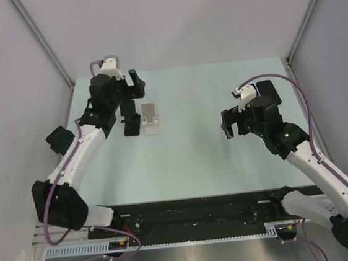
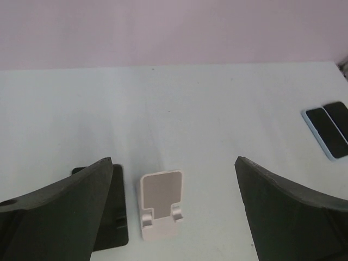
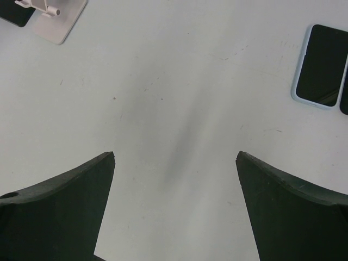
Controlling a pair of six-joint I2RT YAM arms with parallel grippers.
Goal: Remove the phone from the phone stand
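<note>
A white phone stand (image 2: 161, 204) stands empty on the table, with a black stand (image 2: 115, 217) just left of it, partly hidden by my finger. Both show in the top view, white (image 1: 149, 117) and black (image 1: 129, 118). A phone in a light blue case (image 2: 325, 133) lies flat on the table far to the right, with a second dark phone (image 2: 338, 119) beside it. The blue-cased phone also shows in the right wrist view (image 3: 321, 65). My left gripper (image 2: 174, 160) is open and empty above the stands. My right gripper (image 3: 175, 154) is open and empty over bare table.
The pale table (image 1: 196, 159) is bounded by grey walls at the back and sides. In the top view the right arm (image 1: 266, 117) partly covers the spot where the phones lie. The white stand's corner shows at the top left of the right wrist view (image 3: 57, 19).
</note>
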